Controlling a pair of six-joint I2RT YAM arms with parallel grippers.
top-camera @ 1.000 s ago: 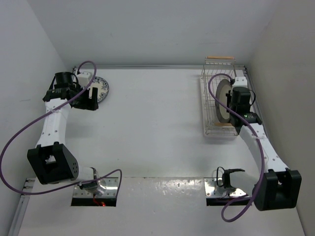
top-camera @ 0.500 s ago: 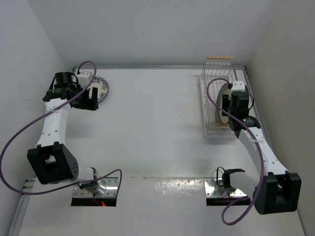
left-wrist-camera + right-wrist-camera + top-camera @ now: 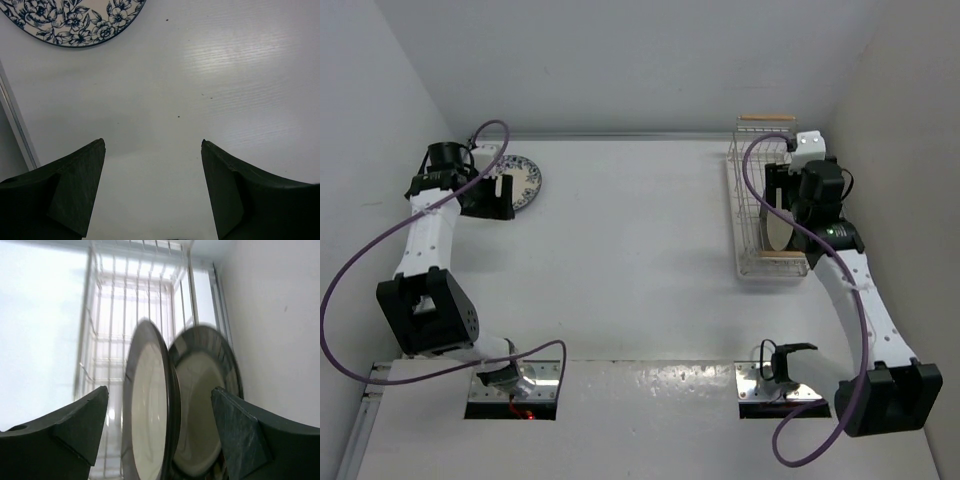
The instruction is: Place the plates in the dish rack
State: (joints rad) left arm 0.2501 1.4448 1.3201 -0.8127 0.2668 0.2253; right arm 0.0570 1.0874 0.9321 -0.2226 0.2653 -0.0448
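Observation:
The white plate with the blue floral pattern (image 3: pixel 525 180) lies flat at the table's far left. Its edge shows at the top of the left wrist view (image 3: pixel 75 22). My left gripper (image 3: pixel 498 196) (image 3: pixel 152 142) hovers open just near of it, with only bare table between its fingers. Two cream plates stand on edge in the white wire dish rack (image 3: pixel 735 200) (image 3: pixel 125 305): the grey-brown rimmed one (image 3: pixel 150 410) (image 3: pixel 778 215) and a dark-rimmed one (image 3: pixel 205 405) behind it. My right gripper (image 3: pixel 788 205) (image 3: pixel 160 390) is open above them, its fingers either side and gripping neither.
The rack has a wooden bar handle (image 3: pixel 767 117) at its far end and another (image 3: pixel 772 258) at the near end. The right wall runs close beside the rack. A metal rail (image 3: pixel 17 125) edges the table on the left.
My right gripper has opened and let go of the grey-brown rimmed plate, which now stands in the rack. The right wrist has drawn back. The left arm has shifted slightly left.

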